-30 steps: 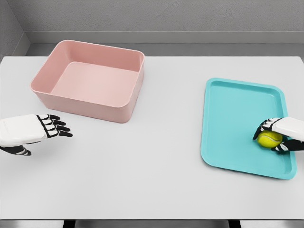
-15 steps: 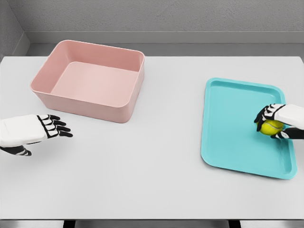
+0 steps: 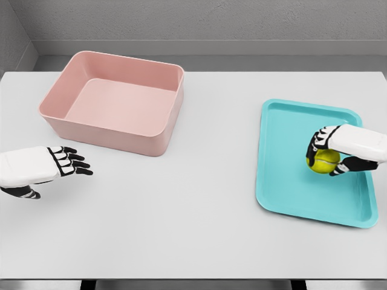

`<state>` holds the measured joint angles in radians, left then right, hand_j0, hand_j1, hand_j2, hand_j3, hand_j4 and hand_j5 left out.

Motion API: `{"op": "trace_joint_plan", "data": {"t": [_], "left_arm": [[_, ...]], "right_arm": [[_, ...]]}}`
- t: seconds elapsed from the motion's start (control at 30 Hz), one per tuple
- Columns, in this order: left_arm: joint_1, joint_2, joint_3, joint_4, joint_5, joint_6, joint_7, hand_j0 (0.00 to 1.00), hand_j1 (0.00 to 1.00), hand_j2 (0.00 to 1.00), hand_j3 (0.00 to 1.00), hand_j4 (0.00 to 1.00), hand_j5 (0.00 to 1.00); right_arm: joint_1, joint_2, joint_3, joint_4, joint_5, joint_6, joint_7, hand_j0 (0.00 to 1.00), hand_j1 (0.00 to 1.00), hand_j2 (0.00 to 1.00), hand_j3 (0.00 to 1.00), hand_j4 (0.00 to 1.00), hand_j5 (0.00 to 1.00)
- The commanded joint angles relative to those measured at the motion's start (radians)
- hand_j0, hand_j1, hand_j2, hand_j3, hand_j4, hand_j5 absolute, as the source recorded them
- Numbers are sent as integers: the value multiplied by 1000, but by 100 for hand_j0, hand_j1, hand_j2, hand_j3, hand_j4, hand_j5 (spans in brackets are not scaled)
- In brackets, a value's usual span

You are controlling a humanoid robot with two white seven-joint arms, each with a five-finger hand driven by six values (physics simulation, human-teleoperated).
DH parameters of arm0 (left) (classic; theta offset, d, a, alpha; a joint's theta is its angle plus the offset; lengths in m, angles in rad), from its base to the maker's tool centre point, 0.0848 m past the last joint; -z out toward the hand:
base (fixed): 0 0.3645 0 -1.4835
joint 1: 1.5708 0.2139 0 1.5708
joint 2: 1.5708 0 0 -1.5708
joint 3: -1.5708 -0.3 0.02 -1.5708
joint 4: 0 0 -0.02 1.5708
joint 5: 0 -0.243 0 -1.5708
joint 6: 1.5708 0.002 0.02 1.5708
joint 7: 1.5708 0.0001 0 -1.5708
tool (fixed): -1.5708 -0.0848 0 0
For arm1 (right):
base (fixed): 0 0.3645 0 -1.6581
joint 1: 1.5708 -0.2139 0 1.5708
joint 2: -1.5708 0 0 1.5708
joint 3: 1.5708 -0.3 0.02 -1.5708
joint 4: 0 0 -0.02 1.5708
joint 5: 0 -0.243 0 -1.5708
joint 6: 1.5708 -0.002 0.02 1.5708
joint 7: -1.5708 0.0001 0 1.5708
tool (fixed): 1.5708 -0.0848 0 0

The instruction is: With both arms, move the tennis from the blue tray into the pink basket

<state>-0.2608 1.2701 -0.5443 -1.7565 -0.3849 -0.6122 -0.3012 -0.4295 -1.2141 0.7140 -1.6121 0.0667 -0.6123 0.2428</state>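
While your right hand [image 3: 336,154] curls its fingers around the tennis ball [image 3: 326,161] over the blue tray [image 3: 284,151], the pink basket [image 3: 115,99] sits well apart at the table's far left. Your left hand [image 3: 42,168] hovers near the basket, fingers relaxed and holding nothing, likely placed to receive a handover.

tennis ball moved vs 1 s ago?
Yes. The tennis ball, gripped by the right hand, has shifted left and up the picture over the blue tray, away from the tray's right rim toward its middle.
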Motion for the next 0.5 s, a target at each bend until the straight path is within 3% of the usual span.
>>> {"op": "trace_joint_plan", "data": {"t": [0.0,0.47], "left_arm": [[0,2,0,0,6,1,1,100,100,100,100,100,100],[0,0,0,0,4,1,1,100,100,100,100,100,100]], "right_arm": [[-2,1,-2,-11,-7,1,1,37,37,37,37,37,37],[-60,116,2,-31,48,1,4,32,32,32,32,32,32]]}}
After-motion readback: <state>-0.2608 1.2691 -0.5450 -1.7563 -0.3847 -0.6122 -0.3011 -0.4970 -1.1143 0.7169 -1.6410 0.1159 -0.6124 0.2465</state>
